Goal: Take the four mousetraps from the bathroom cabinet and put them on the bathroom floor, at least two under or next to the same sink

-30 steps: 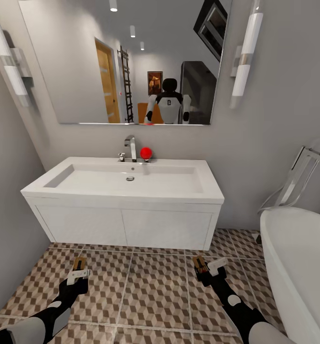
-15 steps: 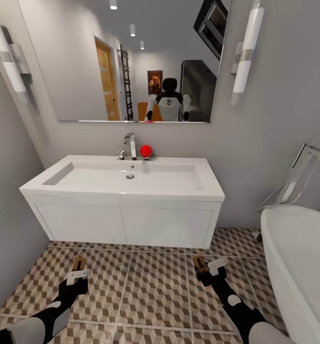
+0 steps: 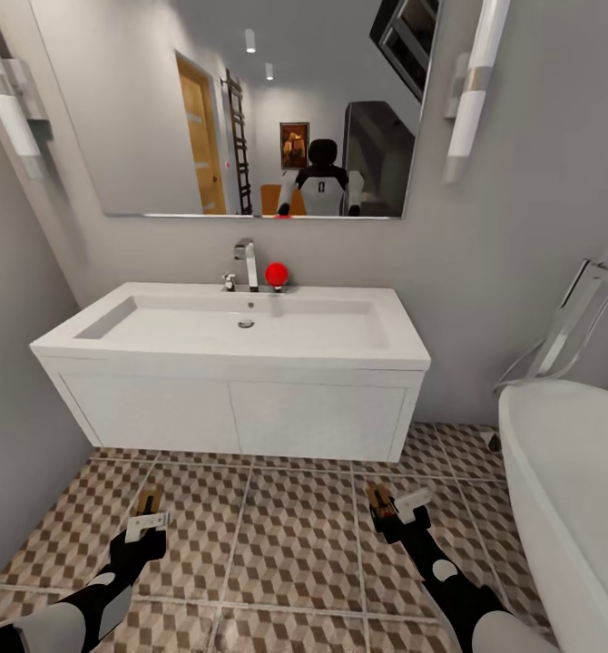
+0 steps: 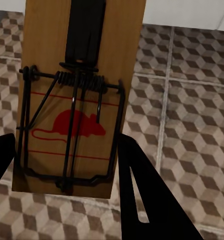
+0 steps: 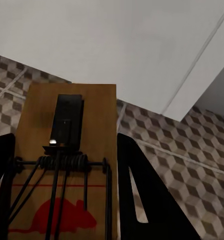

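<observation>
Before the bathroom sink (image 3: pixel 231 340), low over the bathroom floor (image 3: pixel 295 544), both arms reach forward, each carrying a mousetrap. Left gripper (image 3: pixel 147 524) clamped on the left mousetrap (image 4: pixel 76 100), board between the dark fingers (image 4: pixel 142 195), spring wire and red mouse print facing up. Right gripper (image 3: pixel 399 515) likewise closed on the right mousetrap (image 5: pixel 66 165), held above the tiles near the white bathtub (image 3: pixel 567 490); a red ball (image 3: pixel 277 273) sits beside the chrome faucet (image 3: pixel 248 263).

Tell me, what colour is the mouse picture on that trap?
Red, on the mousetrap; clearest in the left wrist view.
</observation>
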`<state>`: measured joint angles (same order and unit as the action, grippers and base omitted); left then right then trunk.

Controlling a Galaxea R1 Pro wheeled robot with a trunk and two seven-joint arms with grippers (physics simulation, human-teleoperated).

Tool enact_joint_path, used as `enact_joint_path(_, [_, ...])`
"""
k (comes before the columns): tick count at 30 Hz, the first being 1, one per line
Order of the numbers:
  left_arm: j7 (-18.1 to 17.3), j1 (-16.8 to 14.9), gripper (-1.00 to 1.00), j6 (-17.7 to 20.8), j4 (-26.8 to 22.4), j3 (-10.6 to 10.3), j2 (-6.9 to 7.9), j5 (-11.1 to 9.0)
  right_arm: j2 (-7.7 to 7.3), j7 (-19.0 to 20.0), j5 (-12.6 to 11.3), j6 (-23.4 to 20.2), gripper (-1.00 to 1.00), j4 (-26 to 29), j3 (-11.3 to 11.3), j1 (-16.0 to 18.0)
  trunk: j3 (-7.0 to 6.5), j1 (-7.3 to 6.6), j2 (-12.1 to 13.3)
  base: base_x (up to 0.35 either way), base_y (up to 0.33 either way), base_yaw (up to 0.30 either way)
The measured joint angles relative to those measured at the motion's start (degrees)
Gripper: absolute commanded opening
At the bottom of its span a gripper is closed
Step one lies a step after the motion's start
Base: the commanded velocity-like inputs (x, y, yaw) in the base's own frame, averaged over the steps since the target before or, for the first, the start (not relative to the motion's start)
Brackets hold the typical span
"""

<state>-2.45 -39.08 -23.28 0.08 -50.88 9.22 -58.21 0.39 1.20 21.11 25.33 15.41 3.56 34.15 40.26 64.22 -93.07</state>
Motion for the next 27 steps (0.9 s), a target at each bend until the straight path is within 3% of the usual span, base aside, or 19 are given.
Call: enact_joint_path(27, [0.0, 0.0, -1.0, 0.0, 0.3, 0.0, 0.01, 0.0, 0.02, 0.0, 0.1, 0.1, -1.0, 0.0, -0.1, 0.0, 7.4, 5.93, -10.8, 0.0, 0.0, 0.0])
